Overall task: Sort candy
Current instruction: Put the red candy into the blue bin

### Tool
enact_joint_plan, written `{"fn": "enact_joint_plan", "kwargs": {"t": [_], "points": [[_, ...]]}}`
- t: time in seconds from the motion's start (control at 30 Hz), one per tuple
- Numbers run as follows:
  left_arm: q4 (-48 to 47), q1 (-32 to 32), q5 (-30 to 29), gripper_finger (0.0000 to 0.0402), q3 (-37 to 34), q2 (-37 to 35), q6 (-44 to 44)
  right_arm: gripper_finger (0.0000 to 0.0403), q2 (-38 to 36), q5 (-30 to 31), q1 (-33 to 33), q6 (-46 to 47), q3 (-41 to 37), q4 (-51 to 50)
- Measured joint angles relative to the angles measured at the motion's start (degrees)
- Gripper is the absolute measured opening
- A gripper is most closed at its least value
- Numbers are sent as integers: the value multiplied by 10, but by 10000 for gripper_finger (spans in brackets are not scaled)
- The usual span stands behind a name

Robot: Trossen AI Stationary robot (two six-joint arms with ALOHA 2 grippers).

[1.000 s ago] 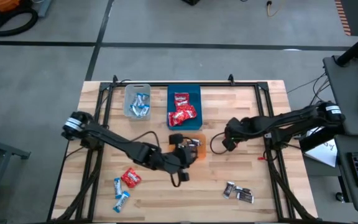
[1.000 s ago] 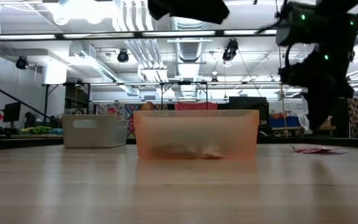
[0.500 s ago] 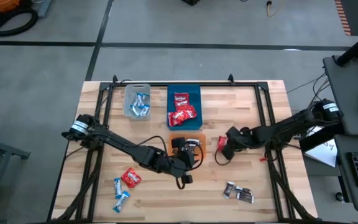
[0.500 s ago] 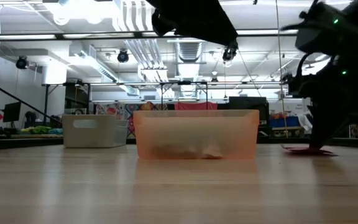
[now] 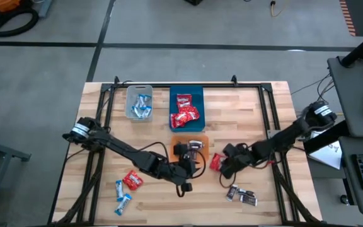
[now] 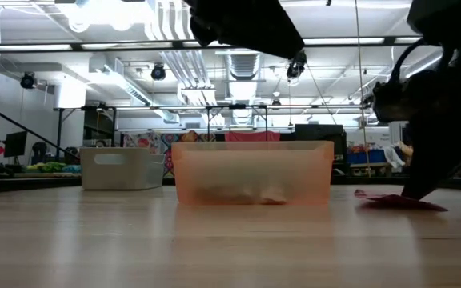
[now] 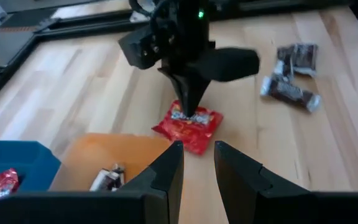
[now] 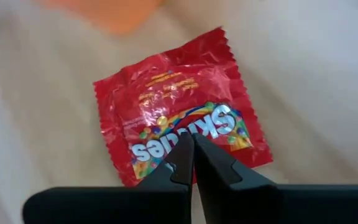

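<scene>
Looking down from high view: right gripper (image 5: 222, 165) pressing closed fingertips onto red candy (image 5: 215, 162), just beside orange bin (image 5: 188, 140). Left gripper (image 5: 191, 153) hovering over that bin, fingers slightly apart, pinching nothing visible. Red candies lying in blue bin (image 5: 186, 96), blue-white ones in clear bin (image 5: 139, 91) (more loose near front edge).

Low view: red candy (image 6: 390, 200) lying flat on table (image 6: 214, 248).

Right wrist view: shut fingertips (image 8: 191, 155) touching wrapper (image 8: 179, 124).
</scene>
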Motion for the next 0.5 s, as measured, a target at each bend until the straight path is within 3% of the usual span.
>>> {"fn": "enact_joint_plan", "kwargs": {"t": [0.2, 0.5], "points": [[-8, -14, 7, 74, 0, 0, 24, 9, 32, -21, 37, -11, 69, -38], [-2, -40, 43, 75, -1, 2, 39, 9, 31, 28, 71, -20, 143, -49]]}}
